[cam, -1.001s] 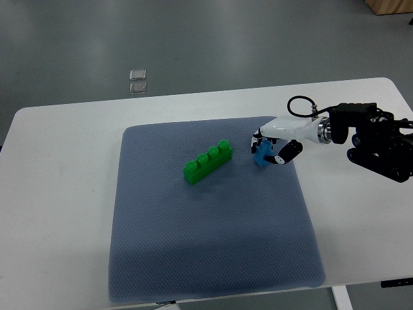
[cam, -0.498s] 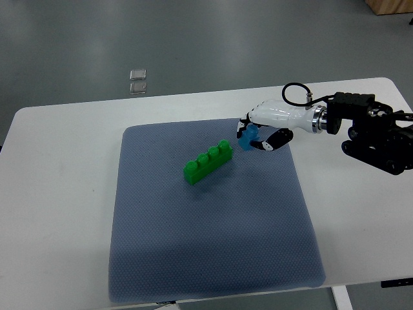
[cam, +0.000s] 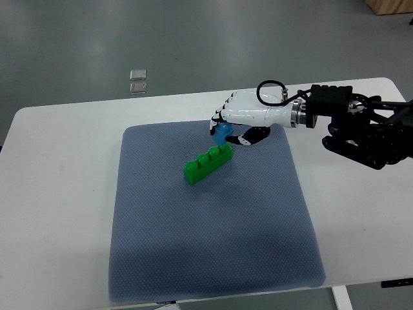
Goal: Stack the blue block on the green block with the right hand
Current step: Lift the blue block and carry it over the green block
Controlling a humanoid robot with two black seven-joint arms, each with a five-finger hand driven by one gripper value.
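A long green block (cam: 208,163) with a row of studs lies diagonally on the blue-grey mat (cam: 206,245), near its upper middle. My right hand (cam: 227,131), white with black joints, reaches in from the right and is shut on the small blue block (cam: 222,134). The blue block hangs just above and behind the green block's upper right end; whether it touches the green block cannot be told. My left hand does not show.
The mat covers the middle of a white table (cam: 58,194). My right arm's black forearm (cam: 361,126) stretches over the table's right side. Two small clear squares (cam: 137,81) lie on the grey floor beyond the table's far edge.
My right hand has carried the blue block leftward and slightly up, from right of the green block to just over its upper right end. The green block has stayed put.
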